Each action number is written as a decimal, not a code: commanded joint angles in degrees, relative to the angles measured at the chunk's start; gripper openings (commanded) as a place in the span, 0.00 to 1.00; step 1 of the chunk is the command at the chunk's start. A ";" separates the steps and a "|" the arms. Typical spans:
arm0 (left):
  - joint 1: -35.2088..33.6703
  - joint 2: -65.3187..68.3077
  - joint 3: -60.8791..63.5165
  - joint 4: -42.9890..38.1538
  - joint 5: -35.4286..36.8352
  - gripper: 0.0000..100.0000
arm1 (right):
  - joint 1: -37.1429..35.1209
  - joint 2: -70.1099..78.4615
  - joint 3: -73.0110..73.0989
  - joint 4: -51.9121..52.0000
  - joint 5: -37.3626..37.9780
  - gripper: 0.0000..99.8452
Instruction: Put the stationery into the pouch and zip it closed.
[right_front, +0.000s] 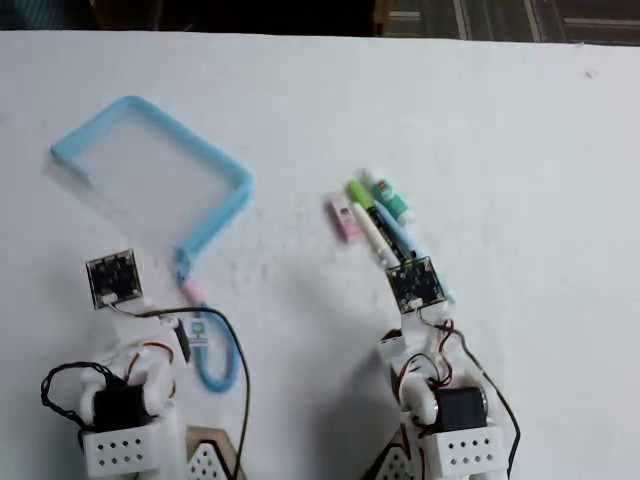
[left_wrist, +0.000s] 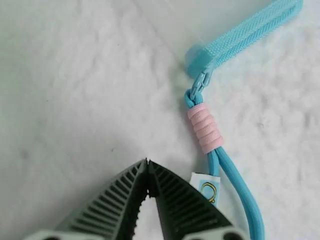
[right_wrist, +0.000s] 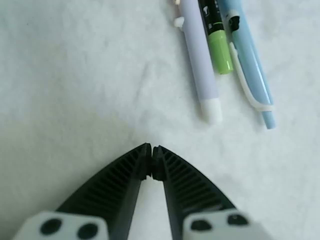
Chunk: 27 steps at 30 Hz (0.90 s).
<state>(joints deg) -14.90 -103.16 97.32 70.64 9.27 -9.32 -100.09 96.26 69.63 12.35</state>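
Pouch (right_front: 195, 143) lies flat on the white tabletop (right_front: 520, 130), upper left of the high view: clear body, blue zip edge. Nothing shows through it, so it looks empty. Its zip slider (left_wrist: 198, 90) sits at the end of the zip tape, at the corner nearest the left arm (right_front: 120, 405). From there a pink coil (left_wrist: 205, 129) and a blue cord (left_wrist: 240, 192) trail down toward the bottom of the frame. Cannot tell whether the mouth is open. The stationery (right_front: 375, 215) is well apart from the pouch, bunched right of centre. It has a lavender pen (right_wrist: 200, 65), a green highlighter (right_wrist: 218, 50) and a blue pen (right_wrist: 250, 65) lying side by side, with a small pink piece (right_front: 343, 218) and a white-and-teal tube (right_front: 390, 200) at the far end. Left jaws are together, holding nothing, low over bare tabletop just beside the cord. That likely puts them within reach of the pull or the pouch corner, to steady it. Right jaws are likewise together and empty, tips near the pens' lower ends but not touching. The right arm (right_front: 445, 410) stands directly below the bunch, so it looks like the picker. No item is in the pouch yet. The jaws must part before any grasp, and with the pens lying so close together, one could drag along its neighbour.
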 joint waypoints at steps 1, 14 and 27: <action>0.48 -0.13 -0.18 -0.35 0.44 0.03 | 0.48 -0.66 -4.04 0.31 0.18 0.02; 4.88 -0.13 -0.18 -0.53 0.62 0.03 | 0.13 -0.48 -16.44 -5.49 4.48 0.02; -0.57 -0.04 -29.45 -14.07 -7.03 0.12 | 0.13 7.60 -34.81 2.59 4.22 0.02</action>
<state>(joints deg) -12.26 -103.16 81.05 59.38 2.95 -9.32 -97.19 67.60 70.33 16.04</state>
